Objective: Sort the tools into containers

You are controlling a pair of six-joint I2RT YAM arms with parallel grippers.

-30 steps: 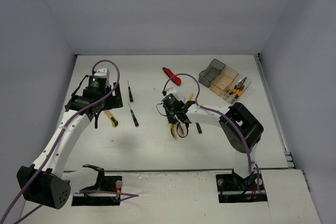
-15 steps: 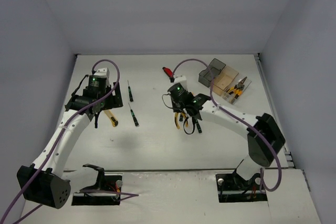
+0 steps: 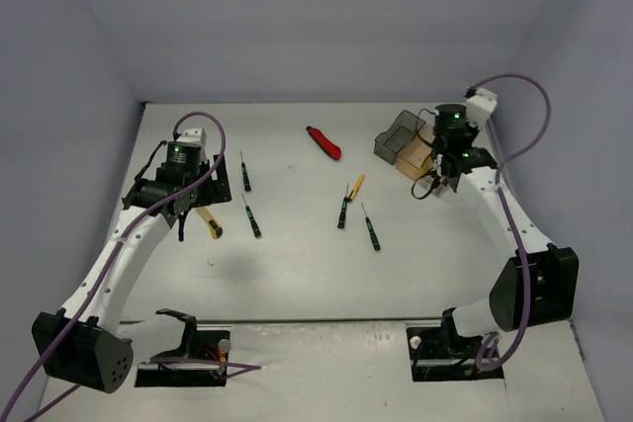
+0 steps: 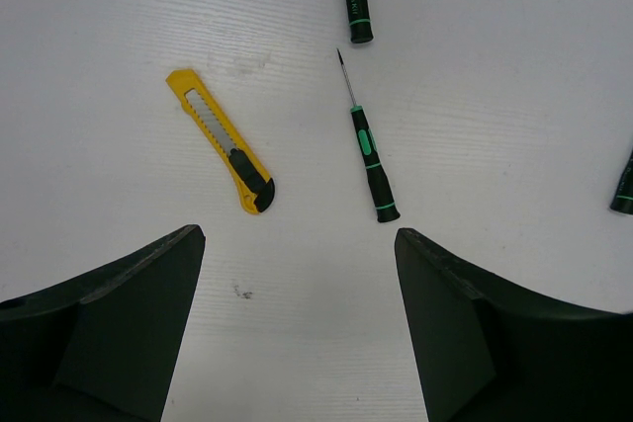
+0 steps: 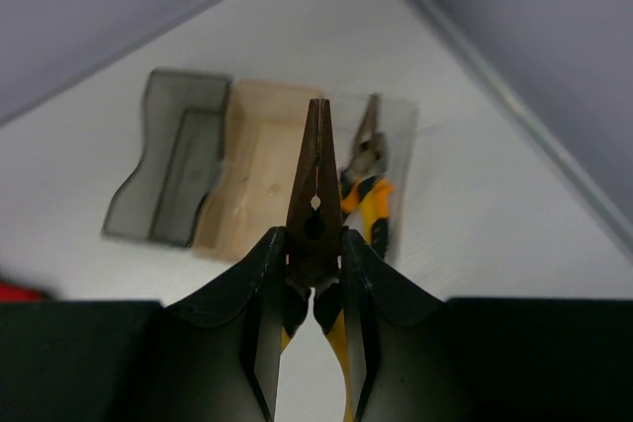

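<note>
Pliers [image 5: 315, 180] are clamped in my right claw [image 5: 315, 244], fingers closed on the joint, nose sticking out ahead, yellow handles trailing back. In the wrist view the nose overlaps the right side of the tan bin [image 5: 259, 175]. From above, I see the claw hanging in the air at the right side of the tan bin.

The clear bin [image 5: 404, 135] touches the tan bin on its right and holds second pliers [image 5: 368, 170] with orange-yellow handles. The grey bin [image 5: 176, 170] touches the tan bin on the left.

The red knife [image 3: 323, 142] lies on the table [image 3: 297, 264] well left of the tan bin. Two screwdrivers [image 3: 370, 227] lie left of the tan bin and nearer me.

Much farther left of the tan bin, my left claw [image 4: 299, 236] hangs with jaws wide apart, gripping nothing. The yellow knife [image 4: 223, 142] and two more screwdrivers [image 4: 368, 150] lie on the table just beyond its fingers.
</note>
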